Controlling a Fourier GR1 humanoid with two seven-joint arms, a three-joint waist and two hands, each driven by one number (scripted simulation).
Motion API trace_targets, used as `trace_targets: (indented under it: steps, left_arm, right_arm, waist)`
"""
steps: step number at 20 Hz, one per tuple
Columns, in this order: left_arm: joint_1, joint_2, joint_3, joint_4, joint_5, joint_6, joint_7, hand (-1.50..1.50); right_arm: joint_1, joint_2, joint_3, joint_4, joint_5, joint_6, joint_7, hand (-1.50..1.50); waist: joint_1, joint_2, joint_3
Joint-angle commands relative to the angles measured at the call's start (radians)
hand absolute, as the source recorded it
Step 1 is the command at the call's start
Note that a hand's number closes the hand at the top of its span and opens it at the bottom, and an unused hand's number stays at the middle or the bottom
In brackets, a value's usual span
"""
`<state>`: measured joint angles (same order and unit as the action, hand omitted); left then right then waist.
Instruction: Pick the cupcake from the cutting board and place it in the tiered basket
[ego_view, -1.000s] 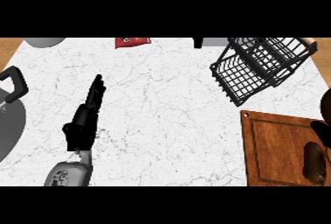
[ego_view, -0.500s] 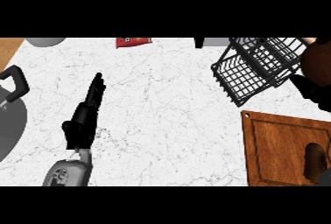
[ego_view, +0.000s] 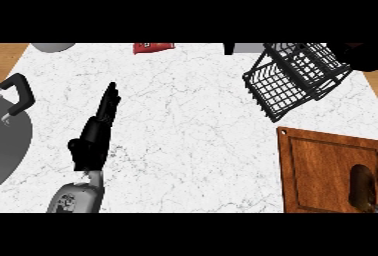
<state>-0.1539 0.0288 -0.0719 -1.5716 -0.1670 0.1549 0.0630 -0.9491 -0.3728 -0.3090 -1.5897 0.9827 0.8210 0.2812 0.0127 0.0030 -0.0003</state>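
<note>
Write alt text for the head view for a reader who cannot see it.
The right hand, only partly in view, is over the black wire tiered basket at the white marble counter's far right; no cupcake can be made out. The left hand lies open on the counter at left, and a wooden cutting board sits at lower right.

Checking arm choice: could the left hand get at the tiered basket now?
Doubtful: nothing blocks it, only bare counter between, but the open left hand lies far left and the tiered basket stands at the far right.
</note>
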Motion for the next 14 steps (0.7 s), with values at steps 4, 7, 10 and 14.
trace_targets:
  steps: [4, 7, 10, 14]
  left_arm:
    - [0.018, 0.004, -0.004, 0.007, -0.004, -0.012, -0.026, 0.00]
    - [0.006, -0.001, 0.000, -0.015, -0.013, 0.004, -0.008, 0.00]
    - [0.030, -0.021, -0.028, -0.032, -0.024, 0.021, 0.010, 0.00]
    - [0.022, -0.007, -0.002, 0.008, -0.009, 0.008, -0.029, 0.00]
  right_arm:
    - [-0.017, -0.108, 0.070, 0.299, 0.082, -0.230, -0.157, 1.50]
    - [-0.058, -0.124, 0.040, 0.429, 0.066, -0.269, -0.191, 1.50]
    - [-0.048, 0.019, -0.090, 0.382, -0.028, -0.234, 0.000, -1.50]
    - [-0.046, -0.018, -0.151, 0.475, -0.103, -0.257, -0.074, -1.50]
  waist:
    - [0.004, 0.003, 0.000]
    - [0.005, 0.003, 0.000]
    - [0.000, -0.002, 0.000]
    - [-0.003, 0.000, 0.000]
